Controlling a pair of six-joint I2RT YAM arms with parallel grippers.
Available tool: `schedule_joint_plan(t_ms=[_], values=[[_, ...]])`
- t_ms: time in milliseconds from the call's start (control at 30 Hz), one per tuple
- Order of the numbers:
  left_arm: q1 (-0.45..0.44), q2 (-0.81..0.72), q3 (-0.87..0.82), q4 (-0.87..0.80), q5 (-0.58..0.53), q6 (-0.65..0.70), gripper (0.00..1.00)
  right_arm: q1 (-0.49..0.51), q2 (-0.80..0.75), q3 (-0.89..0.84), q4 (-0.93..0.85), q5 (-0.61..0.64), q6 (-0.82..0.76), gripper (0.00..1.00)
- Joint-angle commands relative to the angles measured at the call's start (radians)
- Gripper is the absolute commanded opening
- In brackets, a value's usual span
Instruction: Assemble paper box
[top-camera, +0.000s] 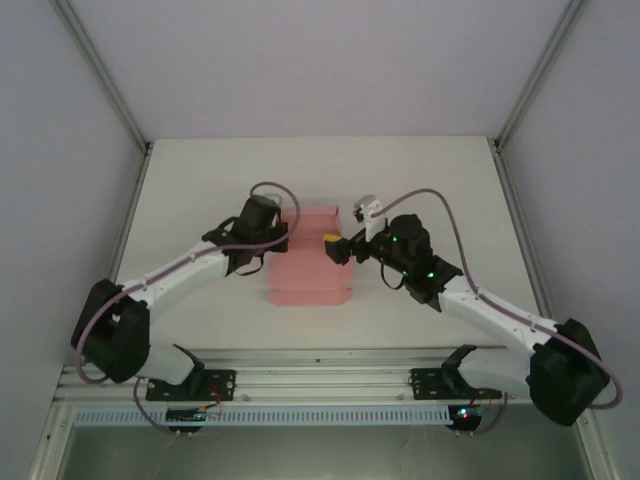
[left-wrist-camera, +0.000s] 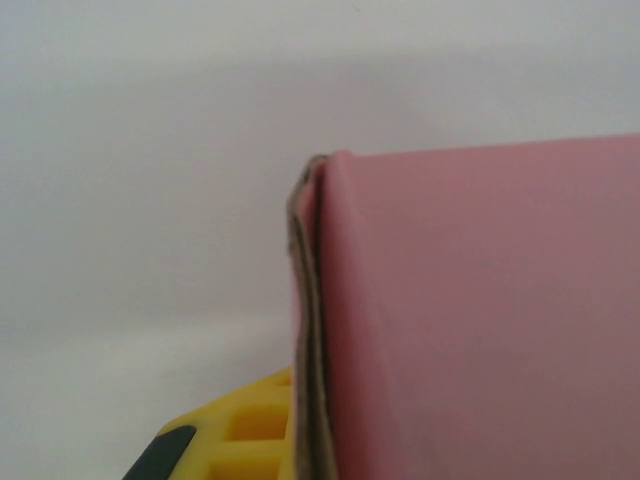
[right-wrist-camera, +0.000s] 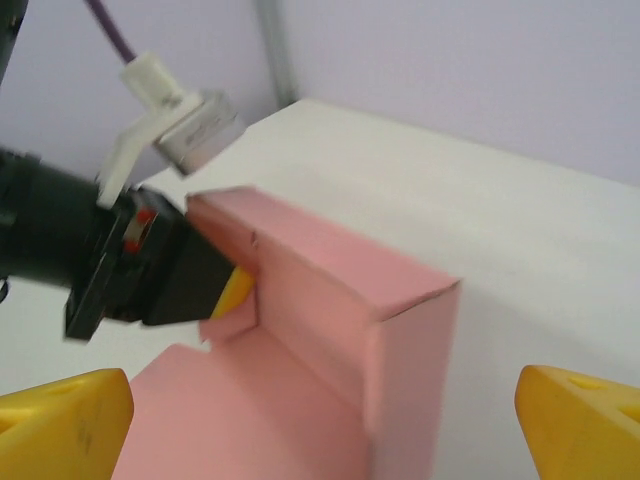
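Near edge: a metal rail carries both arm bases, the left base at the left and the right base at the right.
Arms: both reach away from the rail and lean in toward the middle of the table, each trailing a purple cable.
Paper box: pink card at the middle of the table, between the two grippers. Its near panel lies flat, its far wall stands upright, and a short flap is folded round at the right end of that wall.
Right gripper: the yellow fingers are spread wide, one on each side of the box's right corner, and neither touches the card. From above it sits just beside the right end of the standing wall.
Left gripper: closed on the left end of the standing wall, with a yellow pad pressed against the card. In its own wrist view the card's folded edge runs right along the yellow finger.
Far side: bare white tabletop beyond the box, then pale walls with metal corner posts.
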Motion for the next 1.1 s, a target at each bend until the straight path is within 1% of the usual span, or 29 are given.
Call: schedule_joint_plan(t_ms=[0,67,167,267,367,433,500,567,667,767,800,867,1033,1067], values=[[0.005,0.065,0.173,-0.198,0.072,0.328,0.0,-0.058,-0.06,-0.01,-0.132,0.163,0.118,1.0],[0.004,0.109,0.242,-0.282,0.062,0.478,0.0,-0.1,-0.092,-0.015,-0.188,0.176,0.165,1.0],[0.001,0.171,0.332,-0.417,0.042,0.703,0.0,-0.155,-0.135,-0.027,-0.266,0.171,0.192,1.0],[-0.014,0.224,0.422,-0.541,0.04,0.879,0.0,-0.182,-0.164,-0.036,-0.334,0.189,0.192,1.0],[-0.035,0.307,0.524,-0.64,-0.018,0.989,0.0,-0.208,-0.169,-0.034,-0.406,0.188,0.201,1.0],[-0.062,0.394,0.618,-0.76,-0.052,1.032,0.0,-0.227,-0.165,-0.032,-0.449,0.166,0.204,1.0],[-0.089,0.476,0.688,-0.84,-0.068,1.065,0.0,-0.239,-0.157,-0.03,-0.48,0.156,0.209,1.0],[-0.11,0.554,0.74,-0.865,-0.104,1.078,0.0,-0.251,-0.146,-0.031,-0.492,0.153,0.222,1.0],[-0.125,0.66,0.83,-0.878,-0.154,1.048,0.0,-0.27,-0.125,-0.032,-0.497,0.129,0.24,1.0],[-0.133,0.742,0.905,-0.904,-0.151,1.018,0.01,-0.282,-0.11,-0.032,-0.506,0.116,0.239,1.0],[-0.135,0.761,0.939,-0.906,-0.156,1.014,0.03,-0.287,-0.105,-0.032,-0.508,0.117,0.24,1.0],[-0.139,0.792,0.964,-0.907,-0.174,1.011,0.11,-0.299,-0.097,-0.032,-0.518,0.115,0.244,1.0],[-0.146,0.829,0.991,-0.904,-0.175,1.007,0.24,-0.328,-0.086,-0.037,-0.528,0.09,0.263,1.0],[-0.147,0.827,0.99,-0.9,-0.172,1.006,0.28,-0.33,-0.086,-0.04,-0.525,0.082,0.264,1.0]])
